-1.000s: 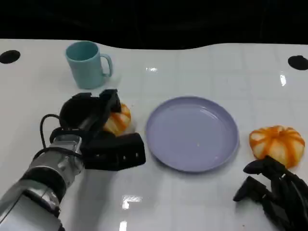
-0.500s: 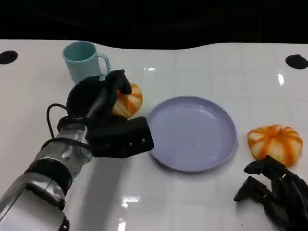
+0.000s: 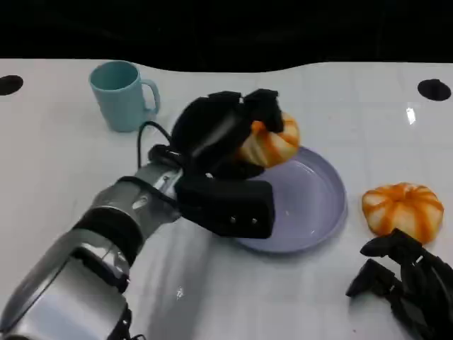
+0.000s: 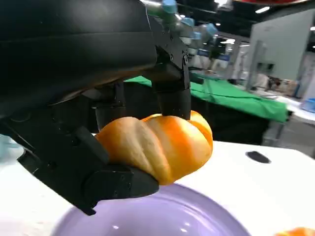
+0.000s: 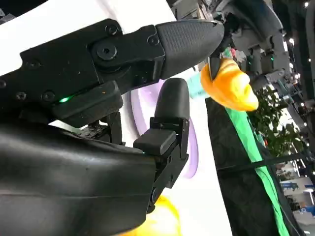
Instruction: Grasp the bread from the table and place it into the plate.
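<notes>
My left hand (image 3: pixel 226 152) grips an orange-and-cream bread roll (image 3: pixel 272 142) and holds it in the air over the far left rim of the lavender plate (image 3: pixel 311 205). In the left wrist view the roll (image 4: pixel 160 147) sits between the black fingers (image 4: pixel 170 96), just above the plate (image 4: pixel 162 219). A second roll of the same kind (image 3: pixel 402 210) lies on the table to the right of the plate. My right hand (image 3: pixel 403 283) rests low at the front right, fingers apart, holding nothing. The right wrist view shows the held roll (image 5: pixel 227 86) beyond that hand's fingers (image 5: pixel 172 118).
A light blue mug (image 3: pixel 122 95) stands at the back left of the white table (image 3: pixel 64 170). Two black round marks (image 3: pixel 433 89) sit near the table's far corners. The table's far edge meets a dark background.
My left hand has lifted the roll off the table beside the mug and carried it to the right, up over the plate's far left rim. The right hand has stayed put.
</notes>
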You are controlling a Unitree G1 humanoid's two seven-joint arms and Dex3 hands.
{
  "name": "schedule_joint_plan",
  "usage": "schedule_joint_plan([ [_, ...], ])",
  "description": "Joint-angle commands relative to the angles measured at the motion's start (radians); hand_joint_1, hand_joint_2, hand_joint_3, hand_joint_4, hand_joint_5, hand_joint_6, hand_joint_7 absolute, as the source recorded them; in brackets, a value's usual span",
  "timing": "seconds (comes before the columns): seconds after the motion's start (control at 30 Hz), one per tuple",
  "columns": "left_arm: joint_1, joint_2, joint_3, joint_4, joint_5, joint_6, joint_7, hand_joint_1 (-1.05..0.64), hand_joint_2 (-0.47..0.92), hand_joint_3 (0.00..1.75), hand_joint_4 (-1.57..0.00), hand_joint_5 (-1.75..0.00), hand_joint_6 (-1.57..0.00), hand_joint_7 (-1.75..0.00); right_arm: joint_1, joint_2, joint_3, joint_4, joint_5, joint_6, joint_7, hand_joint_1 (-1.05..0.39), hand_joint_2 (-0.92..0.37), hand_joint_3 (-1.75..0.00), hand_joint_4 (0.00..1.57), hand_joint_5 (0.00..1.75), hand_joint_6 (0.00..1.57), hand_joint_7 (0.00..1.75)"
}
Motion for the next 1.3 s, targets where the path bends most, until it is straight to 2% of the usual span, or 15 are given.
schedule_joint_plan([
  [0.03, -0.044, -0.006, -0.017, 0.009, 0.015, 0.014, -0.045, -0.18, 0.60, 1.07, -0.92, -1.75, -0.73, -1.75, -0.006, -0.021, -0.004, 0.021, -0.006, -0.018, 0.003, -0.52, -0.92, -0.27, 0.64, 1.50, 0.57, 1.21],
  [0.27, -0.055, -0.025, -0.044, 0.012, 0.029, 0.030, -0.076, -0.18, 0.60, 1.04, -0.91, -1.75, -0.72, -1.75, -0.003, -0.019, -0.001, 0.018, -0.002, -0.019, 0.003, -0.53, -0.92, -0.27, 0.63, 1.50, 0.56, 1.23],
  [0.37, -0.071, -0.056, -0.084, 0.024, 0.061, 0.051, -0.121, -0.21, 0.71, 0.89, -0.89, -1.75, -0.68, -1.75, 0.003, -0.012, 0.004, 0.002, 0.000, -0.013, -0.003, -0.51, -0.92, -0.26, 0.63, 1.50, 0.55, 1.22],
  [0.57, -0.071, -0.066, -0.090, 0.036, 0.066, 0.056, -0.145, -0.20, 0.71, 0.85, -0.89, -1.75, -0.67, -1.75, 0.005, -0.008, 0.006, -0.002, -0.003, -0.014, -0.010, -0.51, -0.92, -0.26, 0.64, 1.50, 0.57, 1.21],
  [0.63, -0.067, -0.070, -0.083, 0.043, 0.057, 0.052, -0.160, -0.17, 0.69, 0.82, -0.82, -1.75, -0.67, -1.66, 0.005, -0.005, 0.008, -0.002, -0.003, -0.014, -0.012, -0.53, -0.92, -0.26, 0.65, 1.50, 0.58, 1.22],
  [0.77, -0.067, -0.071, -0.078, 0.045, 0.057, 0.050, -0.165, -0.17, 0.69, 0.81, -0.81, -1.75, -0.68, -1.63, 0.005, -0.005, 0.009, -0.003, -0.003, -0.014, -0.014, -0.53, -0.92, -0.25, 0.65, 1.50, 0.58, 1.22],
  [0.8, -0.071, -0.072, -0.071, 0.049, 0.046, 0.062, -0.217, -0.17, 0.69, 0.81, -0.81, -1.75, -0.68, -1.63, 0.007, -0.006, 0.009, -0.007, -0.002, -0.011, -0.012, -0.53, -0.92, -0.25, 0.65, 1.50, 0.58, 1.22],
  [0.83, -0.076, -0.073, -0.067, 0.053, 0.040, 0.076, -0.264, -0.25, 0.77, 0.64, -0.60, -1.50, -0.47, -1.21, 0.008, -0.007, 0.009, -0.009, 0.003, -0.005, -0.007, -0.53, -0.92, -0.25, 0.65, 1.50, 0.58, 1.22],
  [0.87, -0.079, -0.074, -0.063, 0.053, 0.035, 0.086, -0.298, -0.34, 0.86, 0.44, -0.49, -1.16, -0.46, -0.65, 0.008, -0.007, 0.008, -0.011, 0.006, 0.000, -0.004, -0.52, -0.92, -0.25, 0.65, 1.50, 0.58, 1.22],
  [0.93, -0.080, -0.073, -0.060, 0.049, 0.030, 0.095, -0.326, -0.39, 0.91, 0.34, -0.44, -0.93, -0.49, -0.28, 0.009, -0.007, 0.007, -0.013, 0.010, 0.004, -0.002, -0.52, -0.92, -0.24, 0.65, 1.50, 0.58, 1.21],
  [1.03, -0.079, -0.072, -0.058, 0.043, 0.027, 0.100, -0.337, -0.40, 0.92, 0.31, -0.43, -0.88, -0.50, -0.18, 0.010, -0.008, 0.008, -0.014, 0.010, 0.006, -0.002, -0.51, -0.92, -0.24, 0.65, 1.50, 0.58, 1.21],
  [1.07, -0.095, -0.071, -0.062, 0.047, 0.027, 0.126, -0.399, -0.49, 0.92, 0.37, -0.34, -0.79, -0.43, -0.15, 0.009, -0.007, 0.007, -0.011, 0.007, -0.001, -0.004, -0.51, -0.92, -0.24, 0.65, 1.50, 0.58, 1.21],
  [1.13, -0.115, -0.069, -0.066, 0.048, 0.028, 0.161, -0.483, -0.83, 0.92, 0.60, -0.07, -0.48, -0.22, -0.08, 0.008, -0.007, 0.006, -0.007, 0.003, -0.010, -0.007, -0.51, -0.92, -0.25, 0.65, 1.50, 0.58, 1.21],
  [1.2, -0.125, -0.064, -0.062, 0.044, 0.023, 0.176, -0.544, -0.95, 0.92, 0.70, -0.02, -0.35, -0.16, -0.05, 0.006, -0.006, 0.004, -0.005, 0.007, -0.008, -0.004, -0.51, -0.92, -0.25, 0.65, 1.50, 0.58, 1.21],
  [1.3, -0.130, -0.054, -0.056, 0.036, 0.016, 0.183, -0.593, -1.03, 0.92, 0.76, 0.00, -0.26, -0.14, -0.04, 0.006, -0.004, 0.004, -0.006, 0.004, -0.013, -0.010, -0.53, -0.92, -0.25, 0.66, 1.50, 0.59, 1.21],
])
